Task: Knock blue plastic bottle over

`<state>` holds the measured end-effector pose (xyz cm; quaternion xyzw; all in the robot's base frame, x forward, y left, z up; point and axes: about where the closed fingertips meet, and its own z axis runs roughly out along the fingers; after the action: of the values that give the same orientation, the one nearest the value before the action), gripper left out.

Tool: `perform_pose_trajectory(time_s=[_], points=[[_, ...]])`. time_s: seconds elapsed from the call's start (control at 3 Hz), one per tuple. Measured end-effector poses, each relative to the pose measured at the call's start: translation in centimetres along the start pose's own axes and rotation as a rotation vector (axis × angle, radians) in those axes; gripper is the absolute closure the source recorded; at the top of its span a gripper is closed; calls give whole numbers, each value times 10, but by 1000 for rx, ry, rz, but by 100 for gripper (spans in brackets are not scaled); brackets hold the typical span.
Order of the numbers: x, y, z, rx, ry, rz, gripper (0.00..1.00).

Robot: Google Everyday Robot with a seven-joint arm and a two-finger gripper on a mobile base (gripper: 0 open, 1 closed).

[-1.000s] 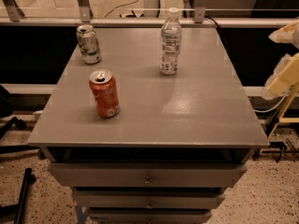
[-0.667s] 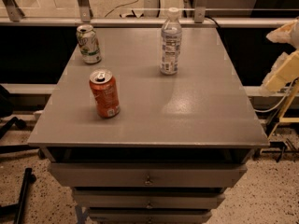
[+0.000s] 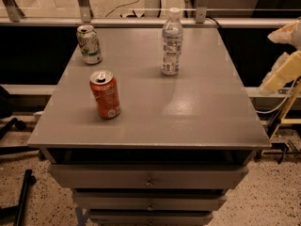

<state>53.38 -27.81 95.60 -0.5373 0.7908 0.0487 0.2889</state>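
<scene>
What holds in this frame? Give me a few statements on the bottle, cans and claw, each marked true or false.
1. The blue plastic bottle stands upright on the table. True.
2. The orange can lies on its side. False: the orange can stands upright, near the table's front left as pictured.
3. The claw is beyond the table's right edge as pictured, apart from the bottle. True.
4. The green-and-white can touches the bottle. False: the green-and-white can stands well apart from it, near the far left corner as pictured.
</scene>
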Motion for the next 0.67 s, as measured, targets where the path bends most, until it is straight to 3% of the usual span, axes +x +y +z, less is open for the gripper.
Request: perform_pose_trajectory(time_s=[0.33, 0.67], points=[[-14, -13, 16, 3, -63, 15, 0], [-46, -15, 36, -17, -140, -4, 0]])
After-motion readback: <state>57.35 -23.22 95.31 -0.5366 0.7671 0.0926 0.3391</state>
